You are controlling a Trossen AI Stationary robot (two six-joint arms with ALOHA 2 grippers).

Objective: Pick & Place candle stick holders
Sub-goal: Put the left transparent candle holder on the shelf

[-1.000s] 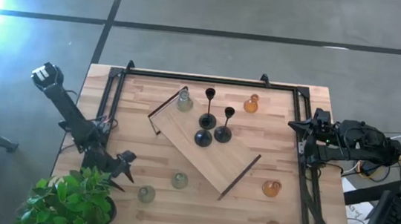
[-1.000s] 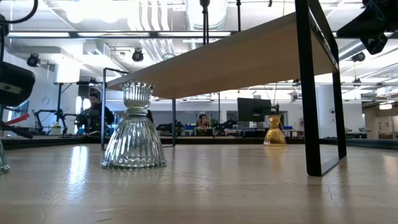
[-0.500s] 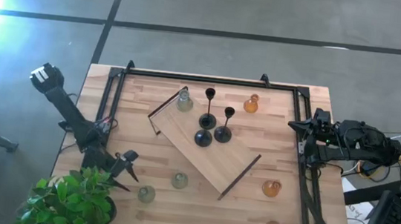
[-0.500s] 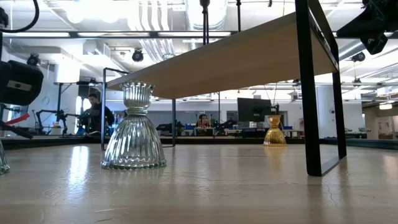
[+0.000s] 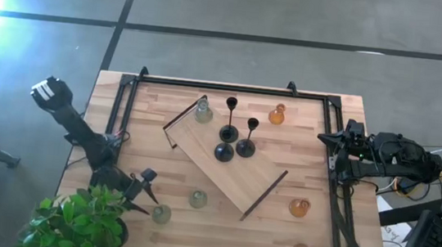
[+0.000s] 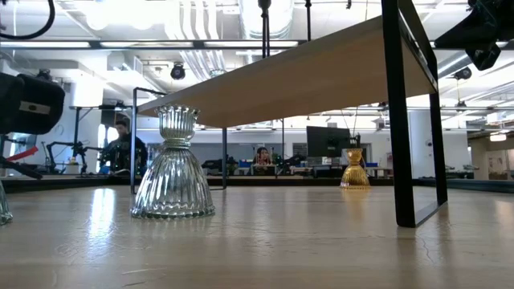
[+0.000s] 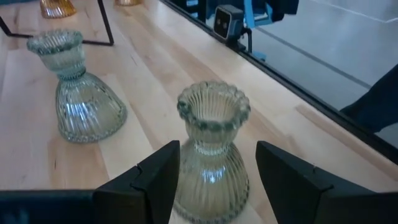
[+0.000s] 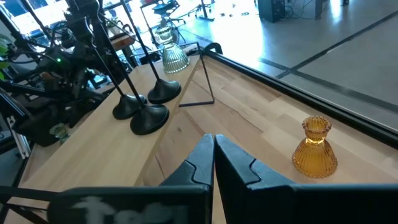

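Your left hand (image 7: 211,171), lower left of the bench (image 5: 308,231): fingers parted just short of a green glass holder (image 7: 210,149), not gripping. Right hand (image 8: 213,155): shut, empty.

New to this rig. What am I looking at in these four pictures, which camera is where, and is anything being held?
It is a two-armed table robot. The high view looks straight down, the low view sits at table-top height, and each wrist carries a camera looking past its own fingers.

On the table lies a wooden board with black handles, raised on them. Three black holders and one pale green glass holder stand on it. Two more green ones stand off the board near the front left, and three amber holders are on the right half.

The left gripper is open, its fingers just short of the green holder nearest the front edge, not yet closed on it. The right gripper is shut, empty, parked at the table's right edge. Nothing is held.
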